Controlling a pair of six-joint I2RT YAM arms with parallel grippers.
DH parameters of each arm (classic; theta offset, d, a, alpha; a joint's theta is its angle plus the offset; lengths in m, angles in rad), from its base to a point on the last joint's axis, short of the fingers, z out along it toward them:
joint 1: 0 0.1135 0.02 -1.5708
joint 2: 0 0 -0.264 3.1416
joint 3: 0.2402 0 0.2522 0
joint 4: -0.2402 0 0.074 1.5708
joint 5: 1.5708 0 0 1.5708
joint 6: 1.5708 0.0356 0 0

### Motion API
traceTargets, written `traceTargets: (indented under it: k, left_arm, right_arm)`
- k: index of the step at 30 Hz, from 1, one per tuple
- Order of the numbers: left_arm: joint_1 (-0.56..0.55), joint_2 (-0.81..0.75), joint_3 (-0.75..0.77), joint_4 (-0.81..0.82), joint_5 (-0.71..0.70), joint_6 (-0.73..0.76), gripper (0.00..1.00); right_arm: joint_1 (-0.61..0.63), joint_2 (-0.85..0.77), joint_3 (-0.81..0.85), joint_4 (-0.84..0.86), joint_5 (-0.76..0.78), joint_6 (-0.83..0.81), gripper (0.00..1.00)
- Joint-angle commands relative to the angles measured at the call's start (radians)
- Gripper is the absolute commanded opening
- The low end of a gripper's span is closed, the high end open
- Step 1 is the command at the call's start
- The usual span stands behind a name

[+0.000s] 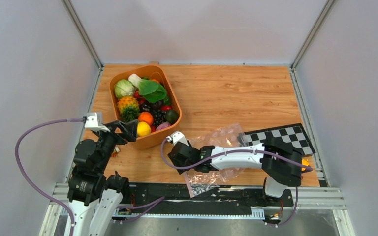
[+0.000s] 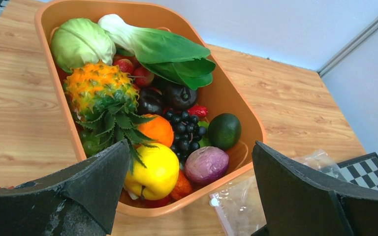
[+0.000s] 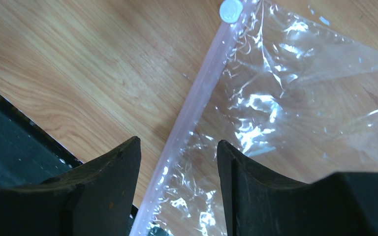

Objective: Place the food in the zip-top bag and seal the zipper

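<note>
seemingly opening the zip-top bag (image 3: 300, 98): lower centre, right gripper (image 3: 178, 147) straddles the zipper (image 3: 197, 93), jaws half-wide, pinch due next; left gripper (image 2: 191, 147) gapes wide.

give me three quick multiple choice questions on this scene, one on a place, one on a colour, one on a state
1. Where is most of the food?
A. in the orange tub
B. in a metal pot
C. on a white plate

2. What colour is the zipper of the zip-top bag?
A. blue
B. pinkish
C. black

3. How does the left gripper stand?
A. shut on a banana
B. shut, empty
C. open

Answers:
1 A, most of it lies inside the tub.
2 B, the right wrist view shows a pale pink strip along the bag's edge.
3 C, its jaws stand wide apart, gripping nothing.
</note>
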Motion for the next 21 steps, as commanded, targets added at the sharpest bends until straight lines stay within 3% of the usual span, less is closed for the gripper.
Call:
traceTargets:
  k: [1,15,19,21]
  left_arm:
    - [0.004,-0.012,0.007,0.000,0.010,0.006,1.00]
    - [0.004,-0.015,-0.008,-0.005,0.036,-0.006,1.00]
    - [0.004,-0.004,-0.013,0.003,0.058,-0.010,1.00]
    - [0.004,0.003,-0.016,0.007,0.074,-0.010,1.00]
  right_arm:
    - [0.007,0.032,0.058,0.069,0.057,0.047,0.57]
    - [-0.009,0.131,0.086,0.063,0.137,0.065,0.39]
    - [-0.012,0.117,0.050,0.085,0.126,0.077,0.18]
    - [-0.015,0.106,0.033,0.104,0.108,0.080,0.16]
